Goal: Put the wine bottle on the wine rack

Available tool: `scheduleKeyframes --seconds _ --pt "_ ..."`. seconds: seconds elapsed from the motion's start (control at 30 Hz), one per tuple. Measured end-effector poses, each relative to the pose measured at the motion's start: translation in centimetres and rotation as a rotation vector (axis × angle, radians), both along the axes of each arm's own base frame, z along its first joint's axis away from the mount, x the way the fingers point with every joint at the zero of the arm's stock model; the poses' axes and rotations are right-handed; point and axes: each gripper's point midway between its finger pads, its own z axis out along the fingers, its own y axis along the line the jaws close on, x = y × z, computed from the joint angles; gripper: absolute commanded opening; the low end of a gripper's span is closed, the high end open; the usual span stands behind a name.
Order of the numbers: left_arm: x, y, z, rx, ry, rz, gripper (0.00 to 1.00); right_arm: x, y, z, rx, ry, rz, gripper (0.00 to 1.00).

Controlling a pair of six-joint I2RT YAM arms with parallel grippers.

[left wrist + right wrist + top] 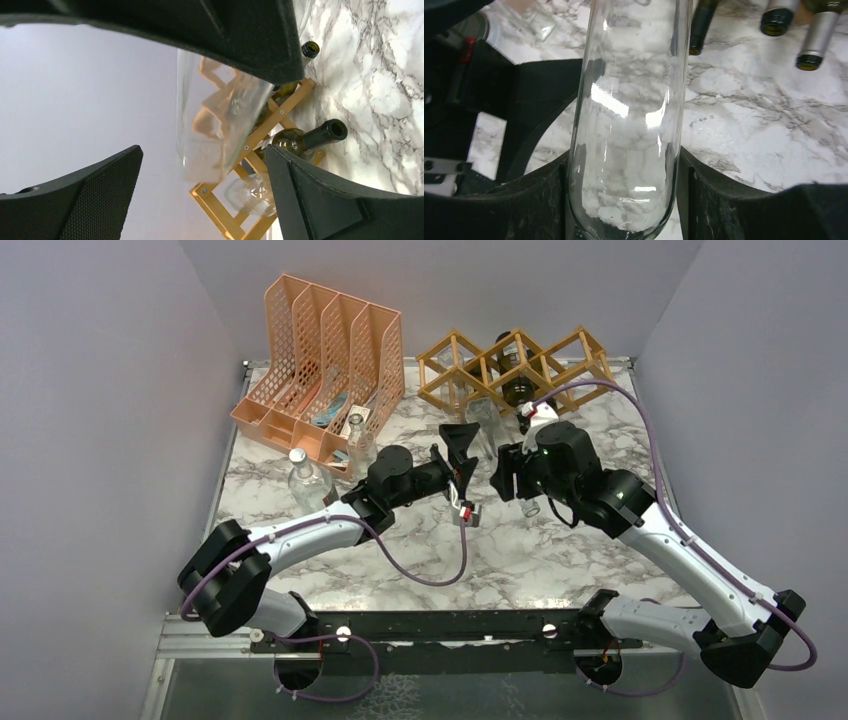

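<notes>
The wine bottle is clear glass, so from above it is hard to pick out. Both black wrists are crowding over it at the middle of the marble table, just to the near side of the wine rack. In the right wrist view its upper end is running off the top edge, and I cannot tell whether it is touching the tabletop.

The right gripper is pressing one finger against each side of the glass, clamping the bottle at about half spread. The left gripper is standing at full spread just to the left, its fingers touching nothing. The bottle is showing in the gap beyond them.

The rack is sitting at the far right of the table. A dark bottle is lying in one of its middle cells with its neck pointing toward the near side. Something of clear glass is sitting in a neighbouring cell, too blurred to name. Three more necks are poking into the top of the right wrist view, with their bodies cut off.

The peach file organizer is standing at the far left. Something bluish is lying in its low front tray, too small to identify. Two clear bottles are standing upright against its near side, well apart from the rack.
</notes>
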Motion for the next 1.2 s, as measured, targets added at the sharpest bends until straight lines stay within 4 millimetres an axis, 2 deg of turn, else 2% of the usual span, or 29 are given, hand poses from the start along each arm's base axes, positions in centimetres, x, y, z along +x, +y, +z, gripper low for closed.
scheduleKeyframes --seconds 0.13,0.27,0.47,0.67,0.8,0.9,1.1,1.2 --pt "-0.4 0.6 0.7 -0.067 0.089 0.011 0.99 1.2 -1.5 0.6 -0.037 -0.056 -0.085 0.01" --pt "-0.2 1.6 2.0 -0.201 0.259 0.063 0.99 2.4 -3.0 1.6 -0.085 -0.120 -0.163 0.01" --pt "2.4 3.9 5.0 -0.552 0.580 0.258 0.99 5.2 -4.8 3.4 -0.119 -0.192 -0.262 0.01" --pt "3.2 6.9 6.7 -0.834 0.762 0.359 0.99 7.7 -8.6 4.0 -0.127 -0.207 -0.385 0.01" --pt "3.5 8.0 6.4 -0.944 0.872 0.402 0.99 8.5 -10.9 3.8 -0.122 -0.198 -0.458 0.01" --pt "3.7 8.2 5.3 -0.976 0.948 0.434 0.99 8.1 -12.5 2.2 -0.114 -0.173 -0.520 0.01" --pt "3.6 8.1 3.7 -0.990 1.041 0.464 0.99 5.7 -15.1 -3.6 -0.146 -0.068 -0.601 0.01" --pt "3.6 8.2 3.1 -0.980 1.067 0.484 0.99 5.8 -16.2 -4.6 -0.144 -0.044 -0.630 0.01"
